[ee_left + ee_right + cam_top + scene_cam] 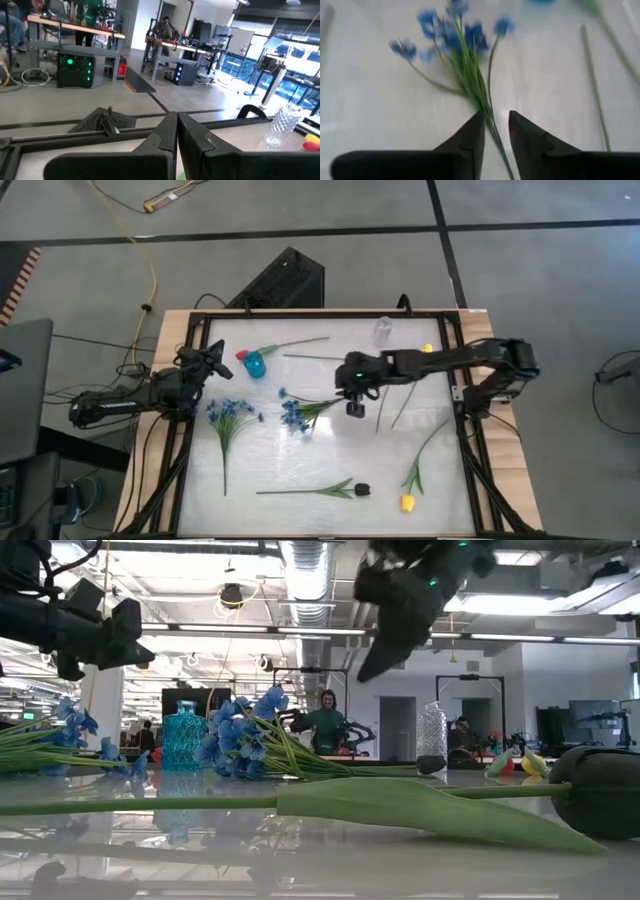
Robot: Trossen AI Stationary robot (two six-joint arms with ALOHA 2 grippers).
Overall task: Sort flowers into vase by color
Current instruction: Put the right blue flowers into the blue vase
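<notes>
My right gripper (495,131) above the glossy white table (300,465), tapered dark fingers slightly parted astride the thin green stems of a blue spray (462,47), grasping nothing, spray lying flat mid-table, my left gripper (176,135) pinched closed at the left edge.

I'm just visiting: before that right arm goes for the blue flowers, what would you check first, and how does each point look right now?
1. Right end effector open: ok, a gap shows between its fingers.
2. Lined up with the blue spray: ok, its stem runs into that gap.
3. Stem actually gripped: not ok, the fingers have not closed on it.
4. Blue vase upright and reachable: ok, it stands near the table's far left.
5. Left end effector out of the way: ok, it is shut, at the left edge.
6. Second blue spray clear of the first: ok, it lies apart.
</notes>
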